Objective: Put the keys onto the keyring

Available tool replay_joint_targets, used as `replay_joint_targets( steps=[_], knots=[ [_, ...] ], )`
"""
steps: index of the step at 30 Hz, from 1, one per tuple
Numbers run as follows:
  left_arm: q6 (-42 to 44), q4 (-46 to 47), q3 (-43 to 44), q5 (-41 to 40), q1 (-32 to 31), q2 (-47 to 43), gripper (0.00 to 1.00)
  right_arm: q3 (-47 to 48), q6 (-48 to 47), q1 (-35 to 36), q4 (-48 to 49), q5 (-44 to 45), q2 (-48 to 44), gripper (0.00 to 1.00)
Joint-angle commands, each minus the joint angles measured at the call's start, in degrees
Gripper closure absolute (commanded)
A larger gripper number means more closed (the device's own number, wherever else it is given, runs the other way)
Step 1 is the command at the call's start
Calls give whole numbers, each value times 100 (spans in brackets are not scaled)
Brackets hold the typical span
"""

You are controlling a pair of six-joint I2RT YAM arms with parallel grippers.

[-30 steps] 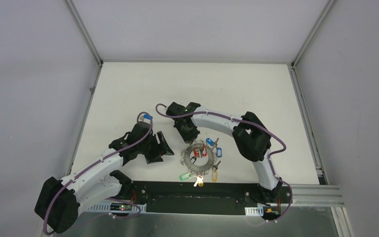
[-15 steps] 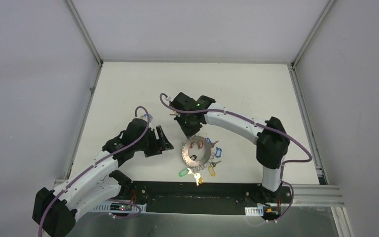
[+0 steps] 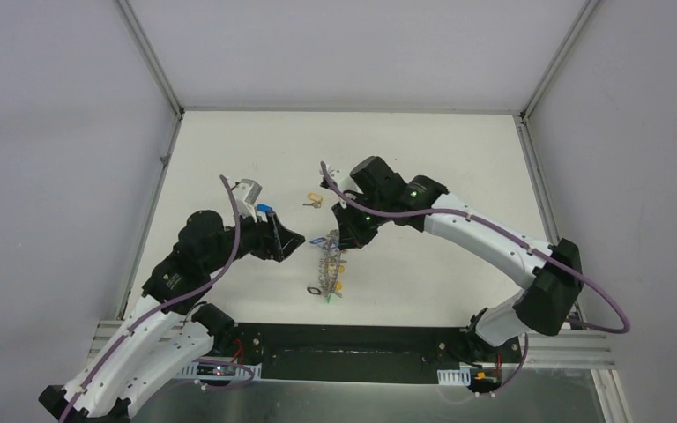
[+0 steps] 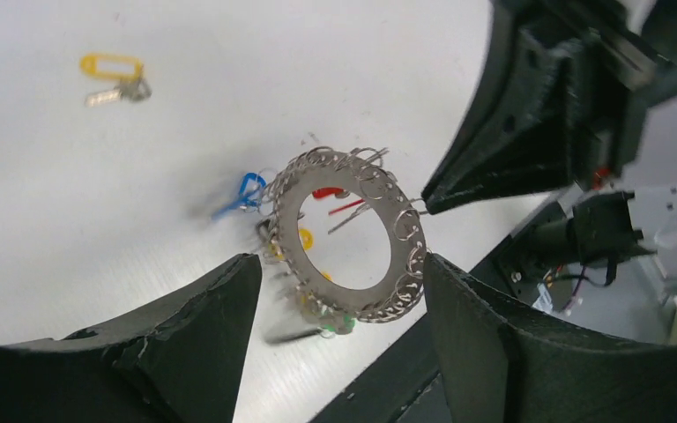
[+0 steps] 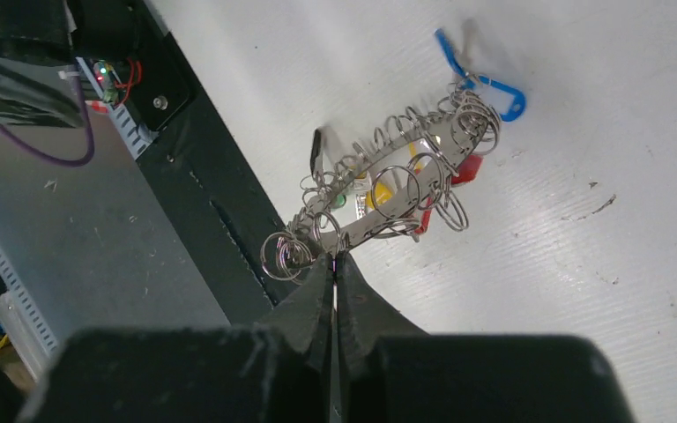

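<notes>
One view, the right wrist's, shows the right gripper (image 5: 335, 260) clamped on the keyring (image 5: 366, 229); the left gripper (image 4: 339, 264) gapes empty.

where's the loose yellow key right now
Top view: the yellow-tagged key lies loose on the table, near the centre, just beyond the keyring that the right gripper holds up.
</notes>
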Motion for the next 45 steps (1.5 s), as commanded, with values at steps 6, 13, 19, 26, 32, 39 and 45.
replay_joint_targets(
  steps=[6,13,19,26,32,39,45],
  knots=[
    [2103,1340,242,1857,-29,-108,32,-874,-1199,-270,1159,-1109,-1597,100],
    [2108,2698,90,3169,-34,571,38,-1486,-1632,-388,1733,-1519,-2377,100],
    [2120,3640,-21,3699,-46,1009,48,-1913,-1843,-531,2096,-2173,-2812,100],
    [2014,3681,-71,3416,-156,1338,56,-2059,-1738,-555,2497,-2236,-3033,100],
    [1904,3497,-160,2735,-384,1422,60,-2046,-1738,-555,2615,-2236,-2997,100],
    [2072,3331,-145,2270,-757,1613,61,-2033,-1738,-555,2650,-2236,-2989,100],
    [2366,3233,-134,2167,-888,1704,61,-2046,-1738,-554,2652,-2236,-3014,100]
  ],
)
